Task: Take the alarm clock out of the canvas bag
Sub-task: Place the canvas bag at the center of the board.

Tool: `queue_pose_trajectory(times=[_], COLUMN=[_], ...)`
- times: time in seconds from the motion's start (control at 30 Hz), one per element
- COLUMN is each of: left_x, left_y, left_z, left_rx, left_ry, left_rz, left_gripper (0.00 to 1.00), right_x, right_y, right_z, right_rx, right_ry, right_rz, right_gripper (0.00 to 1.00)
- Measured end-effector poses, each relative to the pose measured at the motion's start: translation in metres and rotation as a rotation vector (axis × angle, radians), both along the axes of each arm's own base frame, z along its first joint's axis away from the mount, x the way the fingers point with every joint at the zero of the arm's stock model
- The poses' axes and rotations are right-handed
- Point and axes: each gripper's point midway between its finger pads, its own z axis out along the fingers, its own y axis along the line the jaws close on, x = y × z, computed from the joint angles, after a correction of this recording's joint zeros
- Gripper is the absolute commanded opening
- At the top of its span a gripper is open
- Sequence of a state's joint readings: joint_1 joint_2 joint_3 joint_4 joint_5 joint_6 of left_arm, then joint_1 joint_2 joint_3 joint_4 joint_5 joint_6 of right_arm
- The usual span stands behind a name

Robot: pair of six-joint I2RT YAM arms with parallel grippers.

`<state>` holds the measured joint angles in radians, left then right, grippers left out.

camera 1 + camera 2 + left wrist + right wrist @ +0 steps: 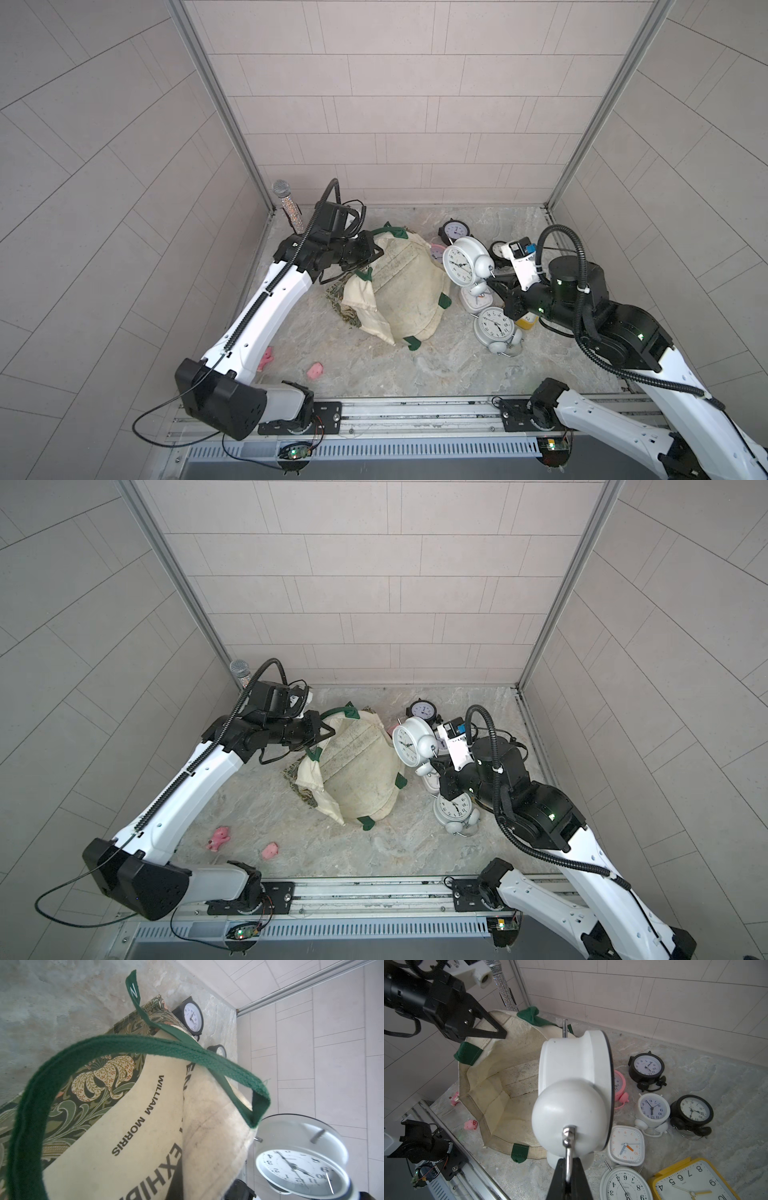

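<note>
The canvas bag [399, 291] [357, 771] lies on its side mid-table, its mouth turned toward the right arm. Its cream inside [500, 1088] shows nothing in it where I can see. My left gripper [376, 251] [500, 1033] is shut on the bag's rim by a green handle [145, 1045] and holds the mouth up. My right gripper [568, 1164] [492, 276] is shut on the metal handle of a white twin-bell alarm clock [575, 1093] [461, 266] [409, 742]. The clock hangs clear of the table just right of the bag's mouth, outside it.
Several other clocks lie right of the bag: a black one [646, 1068], a pink one [619, 1084], a small white one [652, 1108], a square white one [626, 1145], a yellow one [691, 1182]. Two pink toys [316, 371] [266, 357] lie front left. A microphone [286, 205] stands in the back left corner.
</note>
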<state>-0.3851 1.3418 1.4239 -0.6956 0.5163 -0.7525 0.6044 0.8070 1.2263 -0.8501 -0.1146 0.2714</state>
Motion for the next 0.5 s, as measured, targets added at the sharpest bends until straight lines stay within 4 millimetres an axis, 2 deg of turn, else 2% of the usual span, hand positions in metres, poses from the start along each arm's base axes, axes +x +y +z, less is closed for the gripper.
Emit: queue_pose_trajectory(times=[0.13,0.23,0.3,0.37,0.43,0.5], left_x=[0.013,0.031,0.052,0.075,0.099,0.127], left_y=[-0.008,-0.002,0.007,0.018,0.032,0.048], left_z=[0.023,0.036,0.04,0.032,0.014,-0.012], left_rx=[-0.092,-0.165,-0.229,-0.289,-0.322,-0.342], left_ry=[-0.049,-0.068,-0.069,-0.046,-0.01,0.047], left_rz=[0.042,0.101,0.153,0.208,0.266,0.328], left_gripper=[0.0,0.0,0.0,0.0,0.0,0.0], right_x=[0.0,-0.001,-0.001,-0.002,-0.003,-0.003], right_y=[-0.007,-0.008,-0.008,-0.007,-0.006,-0.005], right_z=[-0.005,-0.006,-0.007,-0.007,-0.007,-0.008], right_rx=[0.001,0.01,0.016,0.023,0.032,0.042], right_ry=[0.033,0.05,0.058,0.065,0.071,0.081], right_rz=[-0.025,-0.03,-0.03,-0.026,-0.022,-0.021], right_gripper=[0.0,0.0,0.0,0.0,0.0,0.0])
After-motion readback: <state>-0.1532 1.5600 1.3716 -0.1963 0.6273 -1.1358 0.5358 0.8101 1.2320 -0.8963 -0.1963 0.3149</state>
